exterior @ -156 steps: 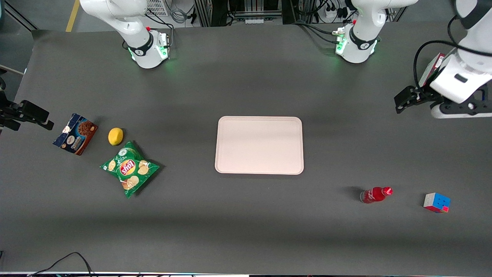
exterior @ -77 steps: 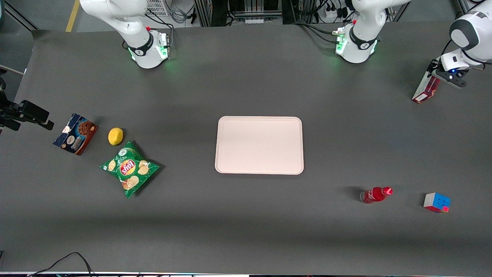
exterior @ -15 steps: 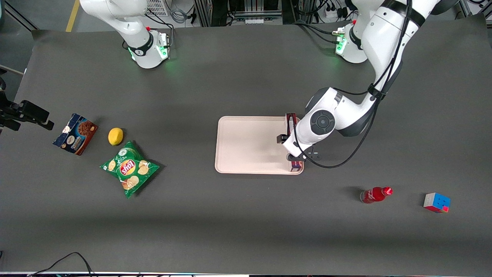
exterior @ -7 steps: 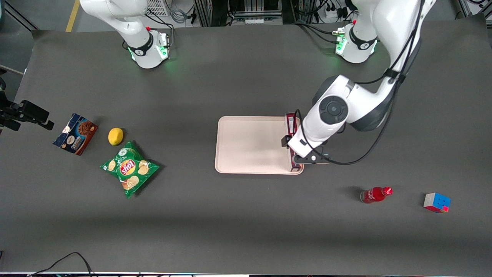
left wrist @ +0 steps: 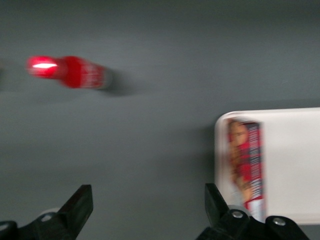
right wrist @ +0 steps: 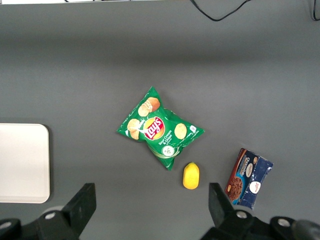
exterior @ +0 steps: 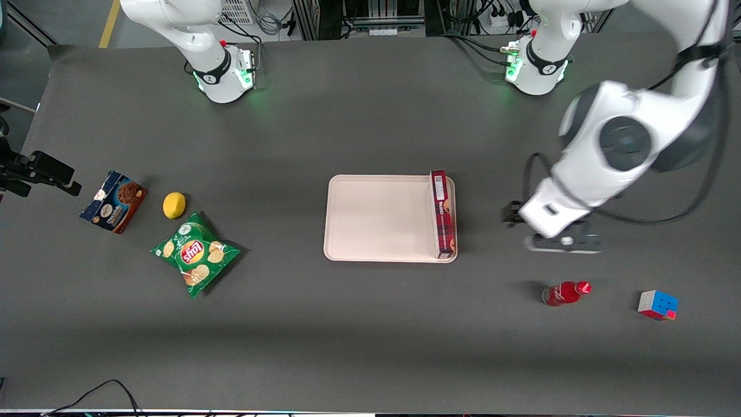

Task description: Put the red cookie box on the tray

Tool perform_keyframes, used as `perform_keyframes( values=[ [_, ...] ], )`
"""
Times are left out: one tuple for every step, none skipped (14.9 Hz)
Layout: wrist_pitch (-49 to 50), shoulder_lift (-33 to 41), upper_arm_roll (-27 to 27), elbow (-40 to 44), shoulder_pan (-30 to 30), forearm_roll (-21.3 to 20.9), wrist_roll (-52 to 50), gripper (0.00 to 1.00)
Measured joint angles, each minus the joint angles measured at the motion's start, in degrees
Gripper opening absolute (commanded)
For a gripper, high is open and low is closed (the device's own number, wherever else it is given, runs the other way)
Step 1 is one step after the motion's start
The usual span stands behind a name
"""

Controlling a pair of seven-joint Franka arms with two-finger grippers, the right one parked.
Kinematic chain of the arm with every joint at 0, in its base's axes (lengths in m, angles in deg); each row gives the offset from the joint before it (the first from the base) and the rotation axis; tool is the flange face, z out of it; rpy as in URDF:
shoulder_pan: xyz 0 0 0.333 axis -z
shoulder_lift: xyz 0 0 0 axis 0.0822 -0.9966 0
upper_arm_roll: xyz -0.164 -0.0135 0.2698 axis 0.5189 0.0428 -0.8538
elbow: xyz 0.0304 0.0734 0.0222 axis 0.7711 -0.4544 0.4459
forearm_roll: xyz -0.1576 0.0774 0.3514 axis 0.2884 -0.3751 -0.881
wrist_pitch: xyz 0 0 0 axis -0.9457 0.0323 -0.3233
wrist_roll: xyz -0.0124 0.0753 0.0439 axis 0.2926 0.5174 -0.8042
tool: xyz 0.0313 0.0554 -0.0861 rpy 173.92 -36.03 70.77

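The red cookie box (exterior: 443, 213) lies on the pale pink tray (exterior: 376, 219), along the tray's edge toward the working arm's end of the table. It also shows in the left wrist view (left wrist: 246, 167), on the tray (left wrist: 292, 160). My left gripper (exterior: 558, 242) is above bare table between the tray and the red bottle, apart from the box. Its fingers (left wrist: 80, 205) are wide open with nothing between them.
A small red bottle (exterior: 565, 293) lies nearer the front camera than the gripper; it shows in the left wrist view too (left wrist: 75, 74). A colour cube (exterior: 657, 305) lies beside it. A chips bag (exterior: 195, 253), lemon (exterior: 173, 205) and blue-brown cookie box (exterior: 113, 201) lie toward the parked arm's end.
The gripper has let go of the red cookie box, left it on the tray, and moved away toward the working arm's end of the table.
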Motion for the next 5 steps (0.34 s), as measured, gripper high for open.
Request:
perform_keyframes(
  values=[
    [2.17,2.06,-1.82,0.02,-0.73,0.13,3.32,1.0],
    [4.07,4.05,-3.84,0.0,-1.06,0.66,6.14,1.0],
    [5.54,5.99,-5.75,-0.18,-1.21,1.15,8.53,1.0],
    [6.39,7.9,-7.38,-0.72,-1.31,1.53,10.67,1.0],
    [6.82,9.67,-8.63,-1.64,-1.45,1.78,12.58,1.0]
  ],
)
